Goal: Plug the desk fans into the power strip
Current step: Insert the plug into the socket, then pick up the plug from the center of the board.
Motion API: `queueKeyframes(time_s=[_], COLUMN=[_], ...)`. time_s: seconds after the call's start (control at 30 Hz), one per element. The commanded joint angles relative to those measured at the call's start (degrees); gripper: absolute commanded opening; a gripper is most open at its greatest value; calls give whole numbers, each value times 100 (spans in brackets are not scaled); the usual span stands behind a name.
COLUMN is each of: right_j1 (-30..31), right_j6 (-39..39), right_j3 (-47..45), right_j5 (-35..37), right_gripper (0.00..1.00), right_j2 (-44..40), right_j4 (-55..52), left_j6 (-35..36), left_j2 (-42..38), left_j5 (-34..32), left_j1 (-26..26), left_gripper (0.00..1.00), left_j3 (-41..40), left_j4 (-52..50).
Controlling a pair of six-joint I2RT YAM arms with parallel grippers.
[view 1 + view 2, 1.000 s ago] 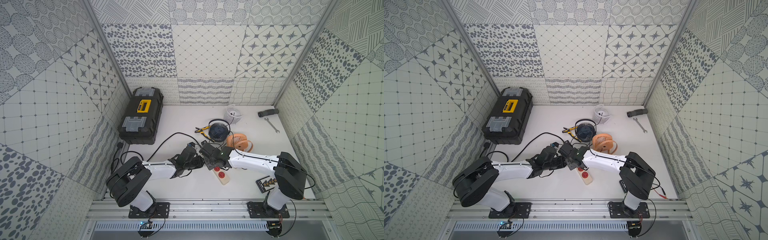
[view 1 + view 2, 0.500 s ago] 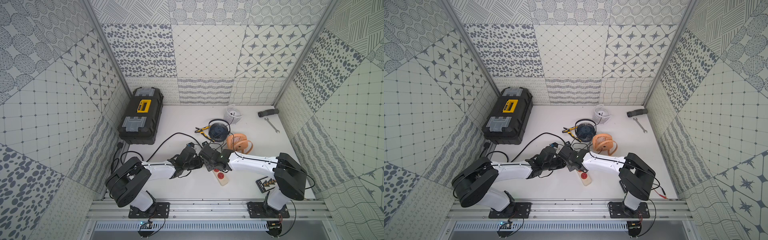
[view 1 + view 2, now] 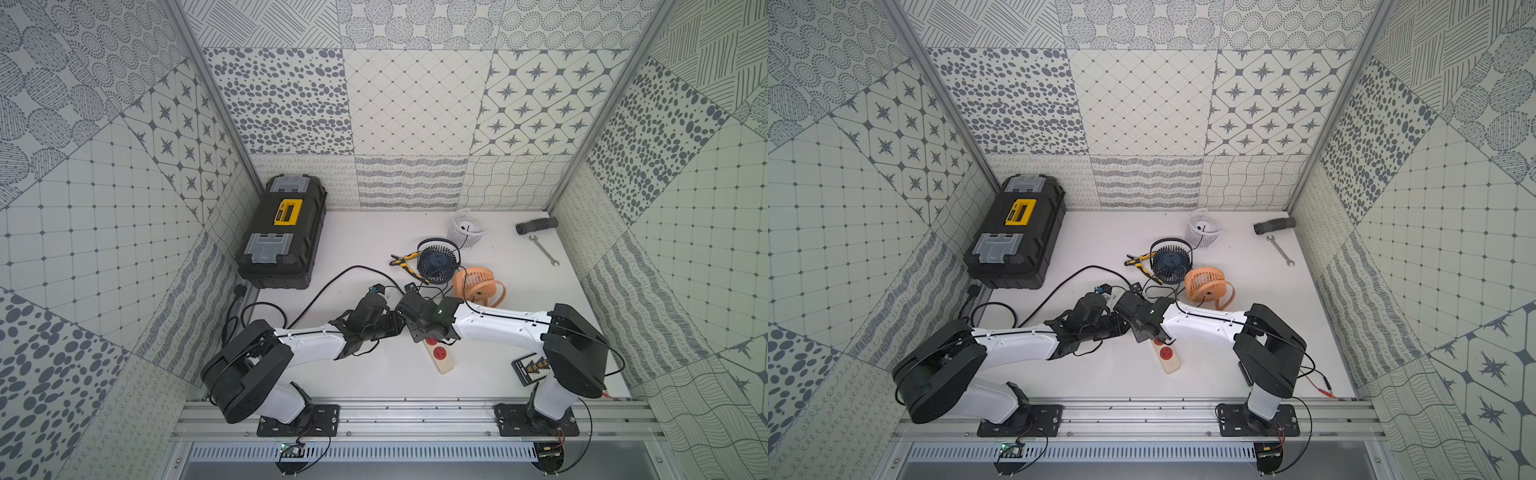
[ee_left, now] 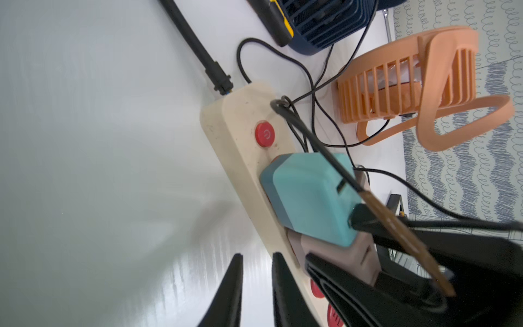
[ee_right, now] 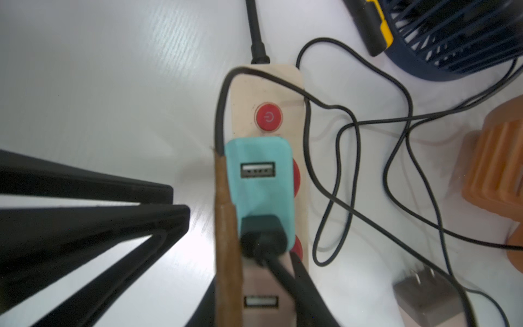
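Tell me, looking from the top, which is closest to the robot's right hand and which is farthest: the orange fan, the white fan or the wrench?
From the right hand, shut on a pink adapter, in a top view:
1. orange fan: just beyond the hand, to its right.
2. white fan: farther back, slightly right.
3. wrench: farthest, far back on the right.

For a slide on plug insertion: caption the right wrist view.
Teal USB adapter sits on the power strip next to its red button; right gripper closed on a pinkish adapter beside it.
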Motion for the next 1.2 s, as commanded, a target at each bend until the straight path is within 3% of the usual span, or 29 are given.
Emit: queueKeyframes(time_s=[0.0,0.17,0.33,0.5,0.67,0.87,1.17], right_j1=[55,55,55,-166,-1353,-2558,-2665], right_j6=[313,94,27,-133,-675,-861,-1055], right_j3=[1,625,577,158,-248,-805,-1204], right_j5=[-1083,-1195,-1535,-1524,-1590,-1577,-1557], right_gripper=[21,62,80,87,90,90,86], right_j2=[418,-106,-1135,-2301,-2880,-2619,-1637], right_j4=[-1569,-1558,-1568,-1723,-1985,-2048,-1281], left_j6=[241,339,473,820,1340,1780,1937], left_j2=[-119,-273,-596,-1114,-1693,-2162,-2346], left_j5=[60,31,-78,-75,106,595,938], left_j1=[28,28,25,28,28,28,28], left_gripper=[22,27,33,40,47,52,54], left_j3=[14,61,-32,-191,-280,-304,-338], left_j4=[-13,-200,-383,-478,-718,-1028,-1058])
